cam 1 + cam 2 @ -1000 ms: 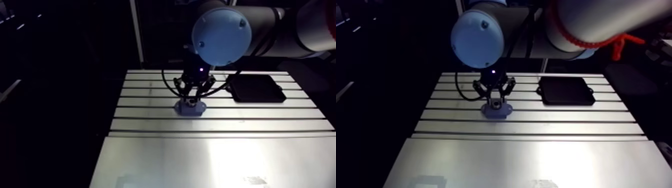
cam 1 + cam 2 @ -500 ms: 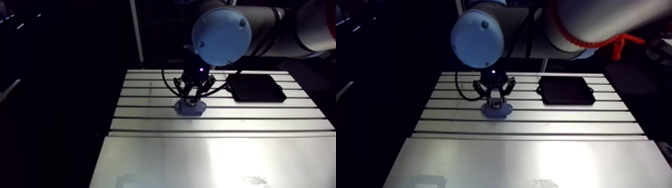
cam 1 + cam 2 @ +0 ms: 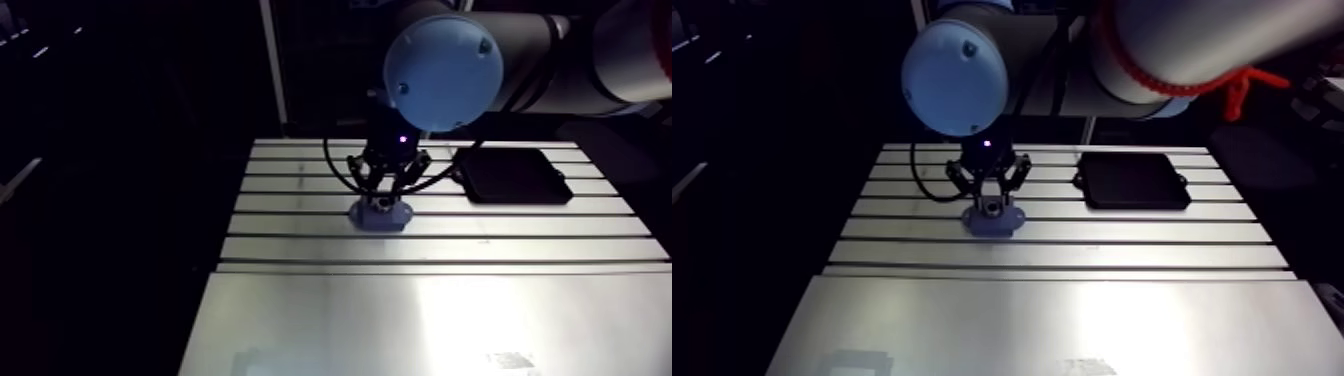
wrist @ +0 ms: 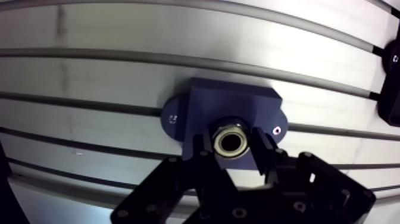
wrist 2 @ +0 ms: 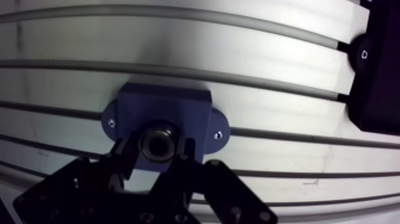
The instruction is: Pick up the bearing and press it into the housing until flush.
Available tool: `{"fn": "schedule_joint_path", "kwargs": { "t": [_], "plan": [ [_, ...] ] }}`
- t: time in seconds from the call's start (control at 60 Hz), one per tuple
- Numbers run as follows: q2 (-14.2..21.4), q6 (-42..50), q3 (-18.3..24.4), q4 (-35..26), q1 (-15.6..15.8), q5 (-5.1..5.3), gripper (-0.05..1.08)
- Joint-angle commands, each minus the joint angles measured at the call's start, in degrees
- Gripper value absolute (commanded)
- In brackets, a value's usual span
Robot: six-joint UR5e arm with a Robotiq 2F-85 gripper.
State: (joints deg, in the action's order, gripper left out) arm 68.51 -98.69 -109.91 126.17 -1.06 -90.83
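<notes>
A dark blue housing [image 4: 235, 107] with two screwed ears sits on the slotted table [image 4: 119, 30]. A metal ring bearing [image 4: 230, 142] is held between my two black fingers [image 4: 202, 146], right over the housing's middle. My gripper [image 4: 230, 146] is shut on the bearing. Whether the bearing sits inside the bore or just above it, I cannot tell. In the arm view the gripper [image 3: 383, 205] stands upright on the housing [image 3: 381, 217] near the table's middle.
A black flat tray [image 3: 514, 176] lies on the table to the right of the housing, and its edge [image 5: 381, 71] shows in the wrist view. A smooth metal plate [image 3: 440, 320] covers the table's near part.
</notes>
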Motion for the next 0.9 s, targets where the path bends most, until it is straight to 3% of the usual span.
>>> {"fn": "schedule_joint_path", "kwargs": {
  "t": [0.017, 0.9],
  "plan": [
    [0.00, -0.06, 0.00, 0.00, -0.07, 0.00, 0.71],
    [-0.09, -0.24, -0.09, 2.13, -0.18, 0.25, 0.71]
  ]
}}
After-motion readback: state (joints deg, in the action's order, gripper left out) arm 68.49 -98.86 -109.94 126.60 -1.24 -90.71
